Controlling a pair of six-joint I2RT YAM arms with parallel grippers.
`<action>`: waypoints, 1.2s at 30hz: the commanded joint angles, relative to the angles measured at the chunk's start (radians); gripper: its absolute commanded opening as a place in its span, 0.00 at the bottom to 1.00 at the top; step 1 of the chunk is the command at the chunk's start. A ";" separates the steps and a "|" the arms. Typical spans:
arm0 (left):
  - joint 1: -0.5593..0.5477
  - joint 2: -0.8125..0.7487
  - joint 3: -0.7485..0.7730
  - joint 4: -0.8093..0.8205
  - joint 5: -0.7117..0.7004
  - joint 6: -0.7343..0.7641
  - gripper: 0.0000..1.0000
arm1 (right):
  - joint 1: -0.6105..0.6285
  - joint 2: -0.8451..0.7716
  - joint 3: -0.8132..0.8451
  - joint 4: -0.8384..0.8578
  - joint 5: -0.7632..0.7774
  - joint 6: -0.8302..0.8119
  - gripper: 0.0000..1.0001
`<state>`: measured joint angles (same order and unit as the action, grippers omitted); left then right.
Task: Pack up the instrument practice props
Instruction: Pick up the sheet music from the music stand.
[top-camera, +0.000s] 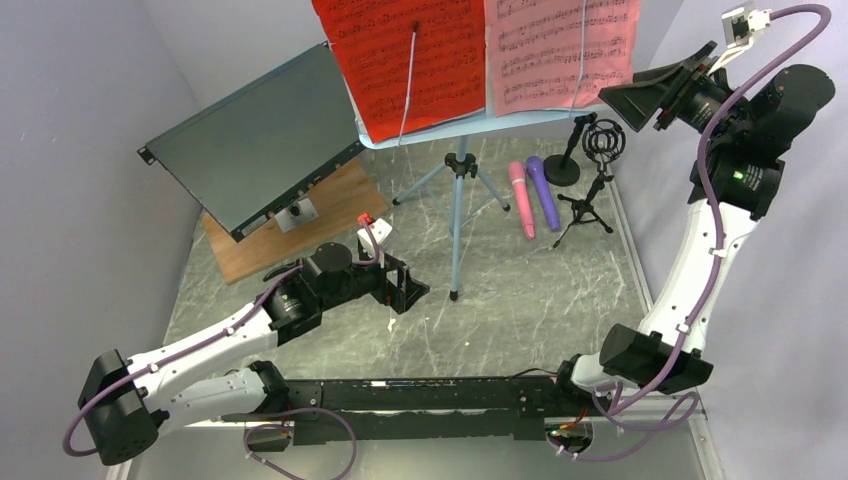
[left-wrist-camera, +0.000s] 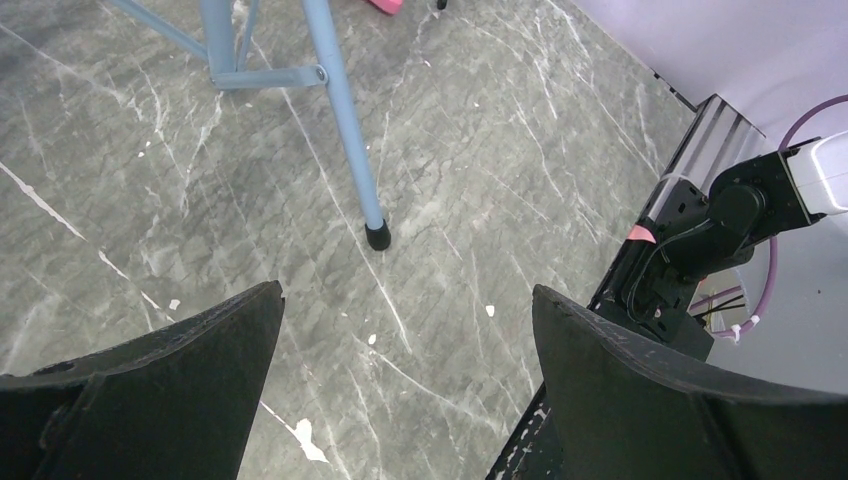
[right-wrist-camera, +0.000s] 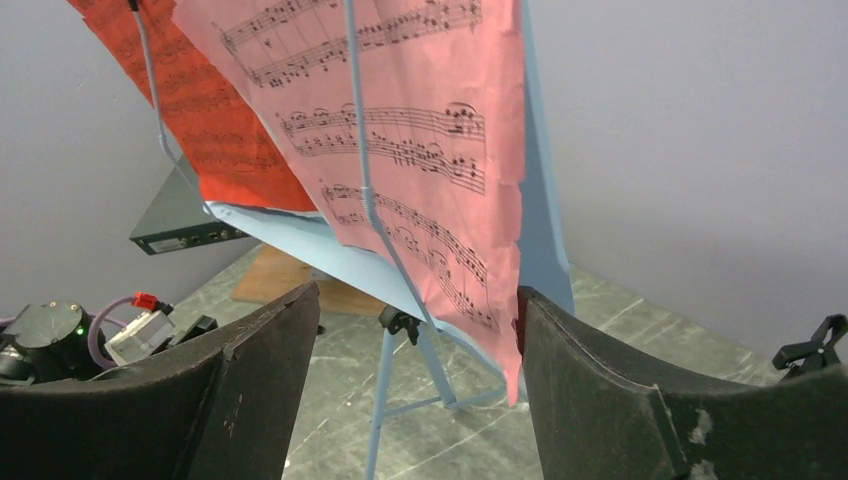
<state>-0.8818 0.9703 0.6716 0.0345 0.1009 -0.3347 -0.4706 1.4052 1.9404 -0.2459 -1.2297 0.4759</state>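
Grey marbled tabletop (top-camera: 520, 300), pale lilac walls (top-camera: 60, 100)

Pages (top-camera: 440, 70) on music rack (top-camera: 458, 215); microphones (top-camera: 521, 198) right of its legs; metal box (top-camera: 255, 150) left.

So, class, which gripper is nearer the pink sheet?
Right. The right gripper is raised at the right edge of the pink sheet; the left gripper sits low by the stand leg.

There is one light-blue music stand (top-camera: 458, 165) with three legs. Two sheets of music show on it: one red sheet (top-camera: 410, 60) and one pink sheet (top-camera: 560, 50). There are two microphones, a pink microphone (top-camera: 520, 198) and a purple microphone (top-camera: 543, 190). Two small black mic holders stand near them, a round-based holder (top-camera: 565, 170) and a tripod holder (top-camera: 590, 205). There is one dark metal box (top-camera: 255, 140), one wooden board (top-camera: 300, 225) and two robot arms, a left arm (top-camera: 220, 340) and a right arm (top-camera: 700, 260).
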 joint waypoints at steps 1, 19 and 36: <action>0.004 -0.027 0.023 0.010 0.013 -0.004 0.99 | -0.009 -0.026 -0.025 -0.018 0.021 -0.008 0.74; 0.004 -0.026 0.012 0.023 0.016 -0.002 0.99 | -0.010 -0.085 -0.052 -0.113 0.046 -0.079 0.76; 0.004 -0.023 0.010 0.032 0.026 -0.003 1.00 | -0.016 -0.135 -0.071 -0.197 0.079 -0.137 0.77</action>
<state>-0.8818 0.9638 0.6716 0.0334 0.1081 -0.3347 -0.4778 1.2949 1.8698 -0.4286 -1.1599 0.3470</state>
